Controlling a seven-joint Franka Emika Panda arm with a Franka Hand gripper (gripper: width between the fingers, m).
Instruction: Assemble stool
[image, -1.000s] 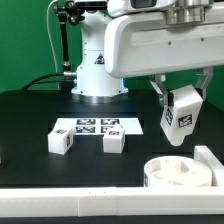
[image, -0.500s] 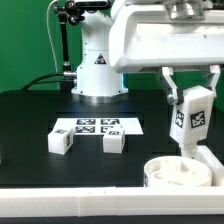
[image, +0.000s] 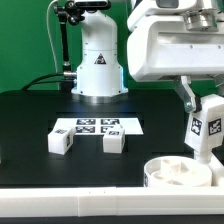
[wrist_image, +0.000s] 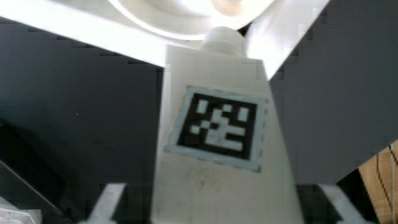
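My gripper (image: 205, 132) is shut on a white stool leg (image: 206, 130) with a black-and-white tag, holding it tilted in the air at the exterior view's right, just above the round white seat disc (image: 180, 174). In the wrist view the leg (wrist_image: 221, 120) fills the middle, its tag facing the camera, with a gripper finger (wrist_image: 107, 203) on each side and the seat's rim (wrist_image: 178, 20) beyond its tip. Two more tagged white legs lie on the table, one (image: 61, 142) left and one (image: 113, 143) right.
The marker board (image: 97, 126) lies flat behind the two loose legs. The robot base (image: 97, 65) stands at the back. A white rail (image: 210, 158) runs at the right table edge next to the seat.
The gripper has carried the leg toward the exterior view's right and slightly down, now above the seat's right side. The two loose legs and the seat have not moved.
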